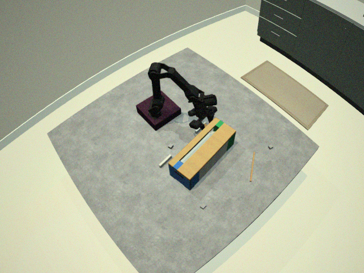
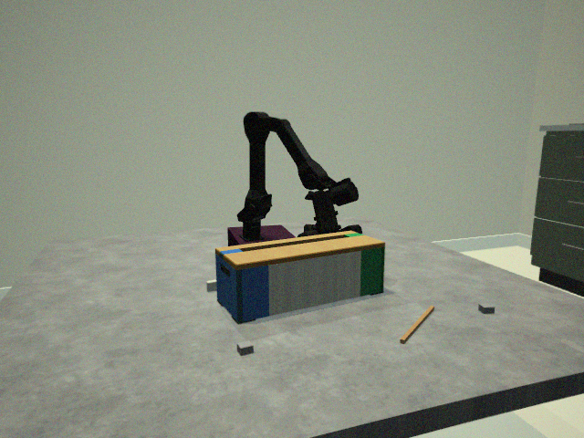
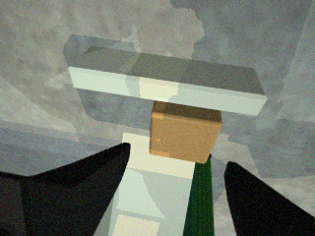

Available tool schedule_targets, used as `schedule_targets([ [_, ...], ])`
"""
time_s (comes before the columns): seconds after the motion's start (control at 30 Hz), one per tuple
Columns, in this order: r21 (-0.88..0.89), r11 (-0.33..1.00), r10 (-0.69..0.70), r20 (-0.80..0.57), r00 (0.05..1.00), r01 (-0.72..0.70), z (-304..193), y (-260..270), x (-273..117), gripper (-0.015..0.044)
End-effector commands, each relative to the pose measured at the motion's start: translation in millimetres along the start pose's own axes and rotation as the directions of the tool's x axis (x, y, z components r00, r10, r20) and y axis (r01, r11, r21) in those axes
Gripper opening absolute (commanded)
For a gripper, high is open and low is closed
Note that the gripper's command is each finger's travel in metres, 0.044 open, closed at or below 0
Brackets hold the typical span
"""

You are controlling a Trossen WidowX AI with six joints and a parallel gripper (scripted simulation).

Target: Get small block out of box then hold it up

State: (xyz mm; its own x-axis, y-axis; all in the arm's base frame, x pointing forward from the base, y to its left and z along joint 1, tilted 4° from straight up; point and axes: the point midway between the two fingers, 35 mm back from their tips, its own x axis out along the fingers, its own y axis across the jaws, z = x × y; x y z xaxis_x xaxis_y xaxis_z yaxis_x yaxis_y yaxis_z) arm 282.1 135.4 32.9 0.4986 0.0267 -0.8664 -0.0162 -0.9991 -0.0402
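The small orange block [image 3: 184,134] is out on the table behind the green end of the box [image 1: 212,145] [image 2: 313,283], against or very near a white bar [image 3: 167,90]. A pale strip runs from the box toward the block, beside a green wall [image 3: 199,202]. My gripper [image 3: 176,158] is open and low behind the box's green end. Its two fingers stand on either side of the block, which shows slightly ahead of the tips; it touches neither finger in the wrist view. In the exterior view the box hides the fingertips and the block.
Another white bar [image 1: 165,161] [image 2: 211,286] lies near the blue end. A thin orange stick [image 1: 252,166] [image 2: 417,324] lies in front of the box. Small grey pieces [image 1: 170,146] [image 2: 245,349] lie around it. The arm stands on a purple base [image 1: 169,108] [image 2: 278,232].
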Motion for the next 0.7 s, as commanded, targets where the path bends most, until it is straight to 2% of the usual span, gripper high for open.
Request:
schedule_targets([
  [0.0, -0.004, 1.000, 0.003, 0.010, 1.000, -0.003, 6.4, 0.9, 7.2, 0.0285],
  [0.3, -0.004, 1.000, 0.003, 0.011, 1.000, -0.003, 12.7, 1.4, 16.9, 0.0285],
  [0.57, -0.004, 1.000, 0.003, 0.011, 1.000, -0.003, 12.7, 1.4, 16.9, 0.0075],
  [0.63, -0.004, 1.000, 0.003, 0.011, 1.000, -0.003, 12.7, 1.4, 16.9, 0.0062],
  [0.67, -0.004, 1.000, 0.003, 0.011, 1.000, -0.003, 12.2, 1.3, 16.2, 0.0035],
])
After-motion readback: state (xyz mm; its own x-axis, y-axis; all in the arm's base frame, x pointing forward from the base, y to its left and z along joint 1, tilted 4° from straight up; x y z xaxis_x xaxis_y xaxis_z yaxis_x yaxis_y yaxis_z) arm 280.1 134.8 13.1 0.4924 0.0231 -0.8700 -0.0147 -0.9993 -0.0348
